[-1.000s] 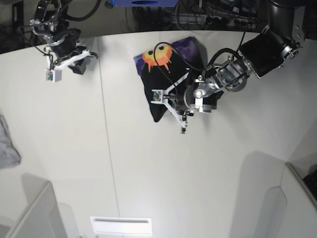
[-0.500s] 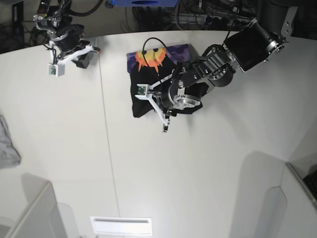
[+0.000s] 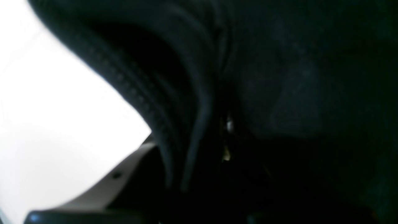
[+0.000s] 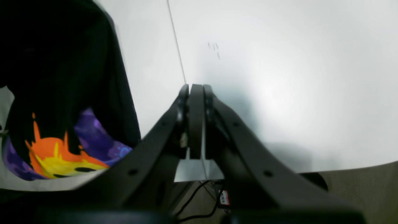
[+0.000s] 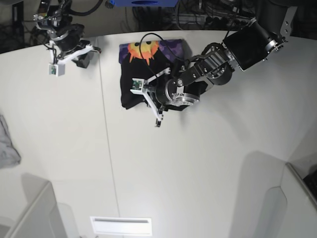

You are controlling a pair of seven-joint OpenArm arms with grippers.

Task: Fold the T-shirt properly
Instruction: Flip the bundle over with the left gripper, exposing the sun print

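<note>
- T-shirt [image 5: 143,74] lies at the far middle of the surface [image 5: 198,168] as a compact dark bundle, its sun print showing at the far edge and plain black cloth nearer the camera.
- Progress, as a judgement: the shirt is already gathered into a small block, so most of the folding looks done. What seems left is squaring it up, flattening it and letting go.
- Left tool [image 5: 157,113] is raised above the table at the near edge of the bundle, with the arm stretched across the shirt from the right of the base view. It is clenched, most likely on the cloth.
- Right tool [image 4: 195,102] is clenched on nothing, its two black fingers pressed together over bare surface. It sits well apart from the shirt, at the far left corner in the base view.
- The left wrist view alone shows the cloth close up: stacked black layers with a stitched hem [image 3: 136,99] curving across, and bright surface at the left. That points to several plies lying on one another, which the base view does not resolve.
- The right wrist view alone settles that tool's state, and it shows the orange-yellow sun on purple from a low angle.
- The base view alone gives the overall layout, including a grey cloth [image 5: 7,146] at the left edge, well away from the work.
</note>
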